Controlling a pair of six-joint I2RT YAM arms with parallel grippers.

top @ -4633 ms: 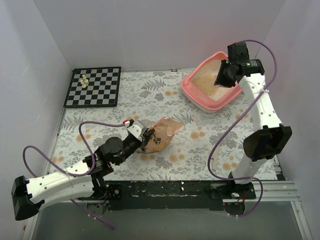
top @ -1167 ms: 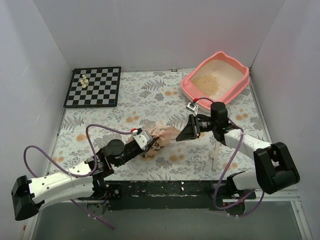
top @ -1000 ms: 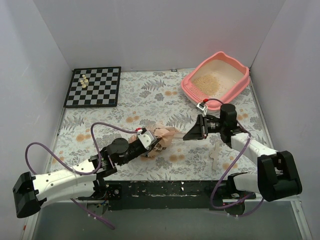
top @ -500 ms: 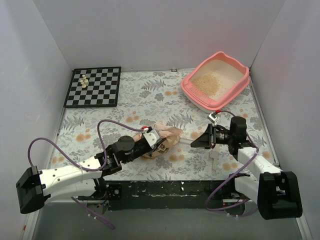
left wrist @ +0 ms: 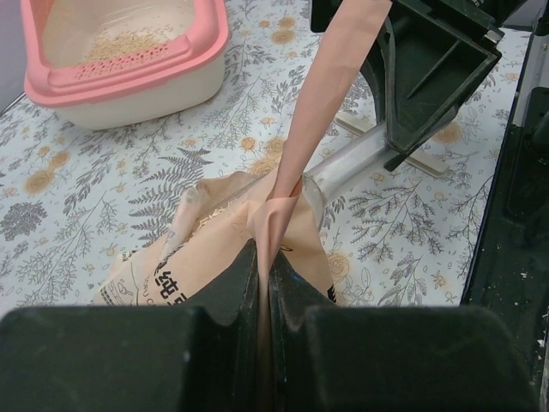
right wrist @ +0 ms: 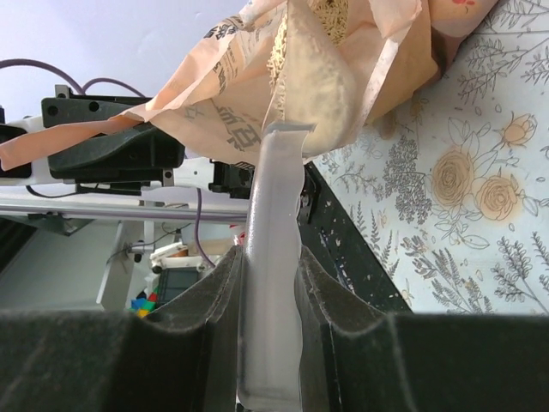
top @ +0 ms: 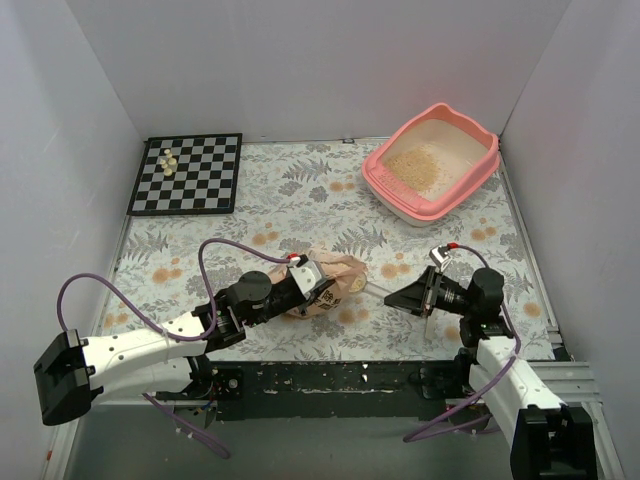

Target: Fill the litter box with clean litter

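Observation:
The pink litter box (top: pixel 478 172) stands at the far right with clean litter (top: pixel 417 165) spread on its floor; it also shows in the left wrist view (left wrist: pixel 129 73). My left gripper (top: pixel 303 277) is shut on a flap of the orange-peach bag (top: pixel 340 275), pinching it between the jaws (left wrist: pixel 264 266). My right gripper (top: pixel 398 297) is shut on the handle of the clear plastic scoop (right wrist: pixel 273 215). The scoop's head is inside the bag's open mouth (right wrist: pixel 326 77), where tan granules show (right wrist: pixel 330 17).
A black-and-white chessboard (top: pixel 187 173) with a few pale pieces (top: pixel 168 160) lies at the far left. A pale flat wooden piece (left wrist: pixel 426 162) lies on the floral cloth by the right gripper. A black rail (top: pixel 330 380) runs along the near edge.
My right arm came down from over the litter box to the bag and drew back toward the near edge, scoop pointing into the bag. My left gripper shifted right with the bag.

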